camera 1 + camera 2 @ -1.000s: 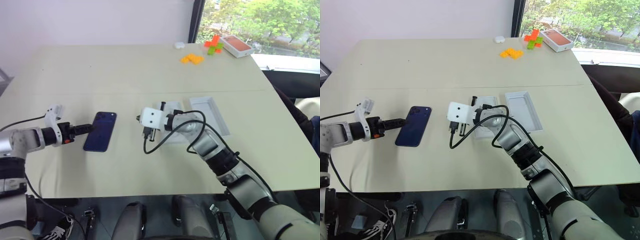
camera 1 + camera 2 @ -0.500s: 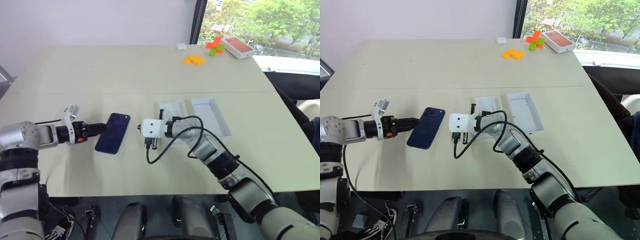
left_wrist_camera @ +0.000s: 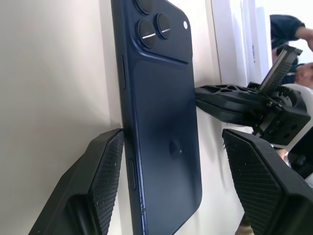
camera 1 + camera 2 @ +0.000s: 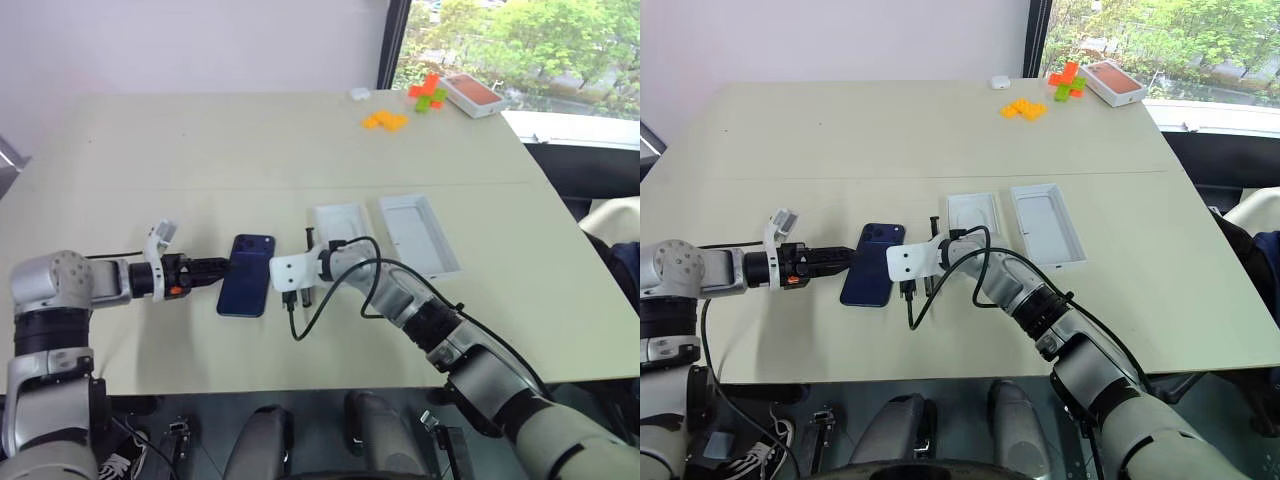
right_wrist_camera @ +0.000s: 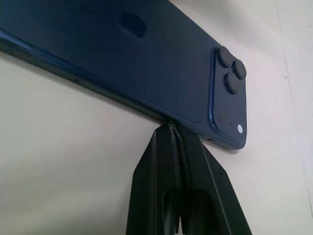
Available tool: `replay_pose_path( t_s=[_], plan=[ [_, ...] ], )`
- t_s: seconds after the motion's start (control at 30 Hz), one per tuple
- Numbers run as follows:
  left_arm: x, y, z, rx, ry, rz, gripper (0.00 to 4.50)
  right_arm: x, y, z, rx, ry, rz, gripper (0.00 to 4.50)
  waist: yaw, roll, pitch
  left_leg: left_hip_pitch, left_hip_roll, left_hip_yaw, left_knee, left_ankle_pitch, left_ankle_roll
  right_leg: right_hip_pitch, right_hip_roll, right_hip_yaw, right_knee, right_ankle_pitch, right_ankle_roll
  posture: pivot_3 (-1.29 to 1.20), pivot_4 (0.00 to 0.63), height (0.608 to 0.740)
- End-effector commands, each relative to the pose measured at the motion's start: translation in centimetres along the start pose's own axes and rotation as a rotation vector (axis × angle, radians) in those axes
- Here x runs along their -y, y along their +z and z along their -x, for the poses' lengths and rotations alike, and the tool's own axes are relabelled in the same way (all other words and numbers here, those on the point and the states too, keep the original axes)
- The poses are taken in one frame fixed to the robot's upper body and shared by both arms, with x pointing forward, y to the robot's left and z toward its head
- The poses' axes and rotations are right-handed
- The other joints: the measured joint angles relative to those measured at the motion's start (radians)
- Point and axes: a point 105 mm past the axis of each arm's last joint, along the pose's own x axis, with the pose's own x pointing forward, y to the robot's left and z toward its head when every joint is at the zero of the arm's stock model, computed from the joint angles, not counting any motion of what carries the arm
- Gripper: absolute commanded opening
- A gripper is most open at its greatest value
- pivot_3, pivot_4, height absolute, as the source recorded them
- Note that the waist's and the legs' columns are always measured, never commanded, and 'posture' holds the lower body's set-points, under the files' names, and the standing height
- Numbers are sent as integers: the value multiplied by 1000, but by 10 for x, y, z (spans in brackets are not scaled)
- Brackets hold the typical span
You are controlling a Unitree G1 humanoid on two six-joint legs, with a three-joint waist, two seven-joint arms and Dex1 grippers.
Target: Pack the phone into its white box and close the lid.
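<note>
Navy and glossy, the phone (image 4: 247, 288) lies back-up on the table (image 4: 200, 140), three lenses at its far corner, no writing legible. My left gripper (image 3: 171, 161) straddles its left long edge, fingers spread. My right gripper (image 5: 177, 132), pressed together, touches its long edge.

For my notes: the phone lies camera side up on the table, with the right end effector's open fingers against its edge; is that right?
Not quite: the right end effector is shut, its closed fingers against the phone edge, as the right wrist view shows. The phone does lie camera side up on the table.
</note>
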Motion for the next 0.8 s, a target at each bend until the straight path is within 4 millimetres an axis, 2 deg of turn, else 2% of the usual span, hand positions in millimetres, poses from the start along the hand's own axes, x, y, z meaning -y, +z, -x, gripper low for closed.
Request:
replay_pose_path(
  t_s=[0.03,0.17,0.23,0.37,0.7,0.8],
  plan=[
    [10,-22,-22,-88,-90,79,3394,-5,10,-6,30,26,-15,86,2,0,-1,1,0,0,0,0,0,1,0,0,0,0,0,0,150,740],
    [25,-10,-18,-31,-195,106,3394,-4,6,-3,20,22,-18,86,-1,0,-1,1,0,0,0,0,0,1,0,0,0,0,0,0,150,740],
    [17,-13,-20,-48,-115,72,3394,-2,4,-1,17,16,-17,86,-5,-1,0,0,0,0,0,0,0,0,0,0,0,0,0,0,150,740],
    [11,-13,-17,-33,-90,72,3394,2,5,1,20,0,-30,86,-9,-1,0,-1,0,-1,-1,0,-1,-1,0,0,0,0,0,0,150,740],
    [1,-13,-5,26,-111,127,3394,3,0,3,7,-1,-31,86,-25,-1,0,-1,0,-2,-1,1,-2,-1,0,-1,0,0,0,0,150,740],
    [-5,-13,3,45,-105,145,2575,3,1,3,9,-1,-29,0,-28,-1,0,-1,1,-2,-2,1,-2,-2,0,-1,0,0,0,0,150,740]
  ],
)
